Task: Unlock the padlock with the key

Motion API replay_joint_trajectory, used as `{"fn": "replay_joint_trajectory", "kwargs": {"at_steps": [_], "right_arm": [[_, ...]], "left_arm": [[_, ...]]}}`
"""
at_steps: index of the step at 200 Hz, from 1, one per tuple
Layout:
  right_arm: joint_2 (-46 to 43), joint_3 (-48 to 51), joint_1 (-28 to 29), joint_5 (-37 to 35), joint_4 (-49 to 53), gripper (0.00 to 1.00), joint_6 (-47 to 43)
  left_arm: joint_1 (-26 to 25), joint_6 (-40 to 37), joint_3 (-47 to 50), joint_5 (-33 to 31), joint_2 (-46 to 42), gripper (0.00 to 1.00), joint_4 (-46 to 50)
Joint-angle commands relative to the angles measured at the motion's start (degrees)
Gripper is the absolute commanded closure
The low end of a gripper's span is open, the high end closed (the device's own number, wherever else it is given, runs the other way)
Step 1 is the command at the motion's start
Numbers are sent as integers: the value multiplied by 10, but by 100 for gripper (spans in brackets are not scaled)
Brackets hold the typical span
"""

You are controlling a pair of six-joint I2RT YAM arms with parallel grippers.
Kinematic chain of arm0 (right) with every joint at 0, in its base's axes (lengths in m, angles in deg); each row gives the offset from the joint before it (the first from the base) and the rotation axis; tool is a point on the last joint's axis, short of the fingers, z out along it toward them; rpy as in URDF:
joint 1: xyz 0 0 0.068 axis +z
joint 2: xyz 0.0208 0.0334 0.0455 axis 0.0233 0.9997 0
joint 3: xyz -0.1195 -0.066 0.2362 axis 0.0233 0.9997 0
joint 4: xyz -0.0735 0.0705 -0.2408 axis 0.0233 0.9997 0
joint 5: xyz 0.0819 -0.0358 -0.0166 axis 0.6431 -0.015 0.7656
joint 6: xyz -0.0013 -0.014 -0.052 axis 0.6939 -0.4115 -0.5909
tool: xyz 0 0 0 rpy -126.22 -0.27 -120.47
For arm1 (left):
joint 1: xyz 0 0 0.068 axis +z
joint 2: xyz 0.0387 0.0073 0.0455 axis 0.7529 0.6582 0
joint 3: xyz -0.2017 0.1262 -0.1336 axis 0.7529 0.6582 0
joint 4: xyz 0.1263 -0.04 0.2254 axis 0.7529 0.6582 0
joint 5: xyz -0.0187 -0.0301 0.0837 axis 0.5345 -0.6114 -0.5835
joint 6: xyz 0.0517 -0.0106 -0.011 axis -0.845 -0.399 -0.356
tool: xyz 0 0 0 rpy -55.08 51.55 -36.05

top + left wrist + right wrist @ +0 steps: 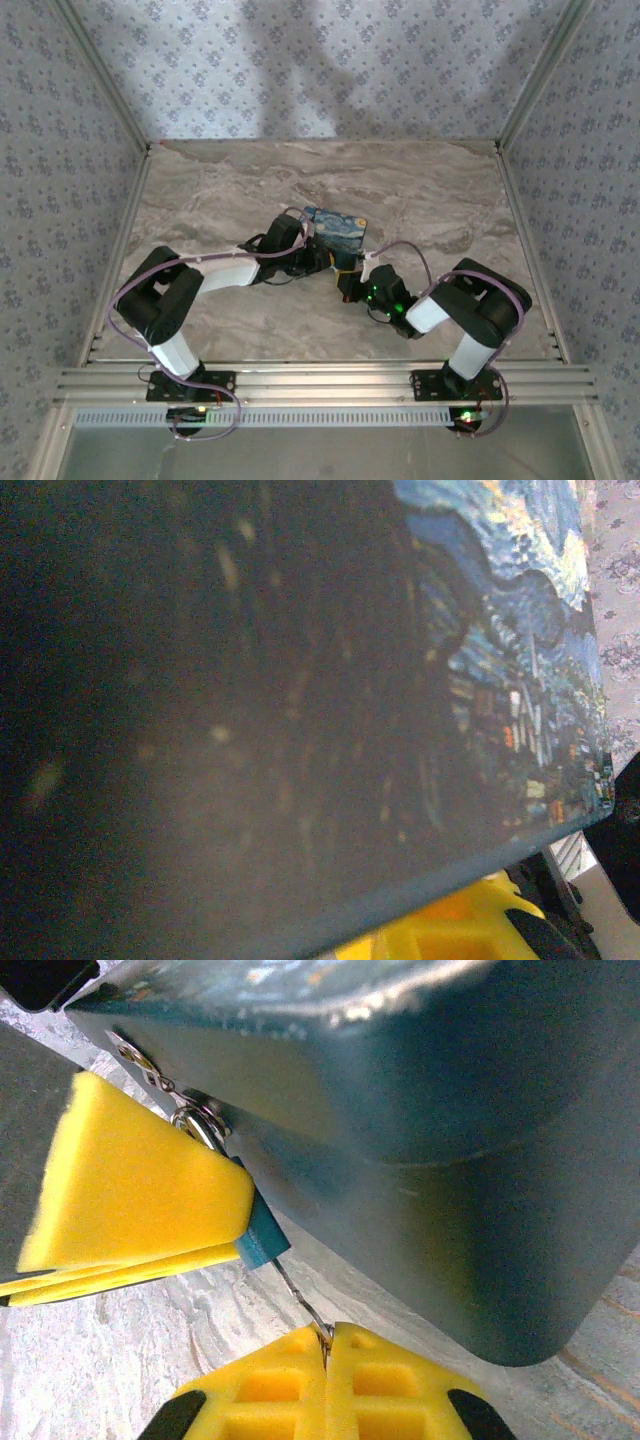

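Left hand (225, 1245) clamps padlock (264, 1241) so it can't swing. Right hand (328, 1345) pinches key (300, 1301), lined up to it.

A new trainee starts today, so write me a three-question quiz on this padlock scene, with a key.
1. True or false: the right gripper is shut on the thin metal key.
2. Pick one. The small blue padlock is:
A) lying flat on the table, far from everything
B) beside the side wall of the painted box, pinched by the left gripper
C) on top of the lid
3. Short answer: what colour are the finger pads on both grippers?

Key: 1 true; 2 B; 3 yellow.
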Motion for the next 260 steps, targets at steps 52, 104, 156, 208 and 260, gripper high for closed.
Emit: {"fn": "replay_joint_trajectory", "kwargs": {"at_steps": [52, 104, 156, 208, 260], "right_arm": [[16, -26, -1, -5, -48, 100, 10], [40, -34, -8, 9, -95, 100, 8], [40, -51, -34, 44, -112, 100, -1], [35, -62, -65, 65, -120, 100, -1], [25, -58, -55, 62, -84, 100, -1]], "left_arm": [[-11, 17, -17, 7, 8, 81, -29], [-17, 28, -25, 11, 11, 81, -23], [-22, 29, -26, 12, 10, 81, -16], [-27, 28, -26, 10, 7, 81, -8], [-28, 26, -33, 8, 25, 81, -13]]}}
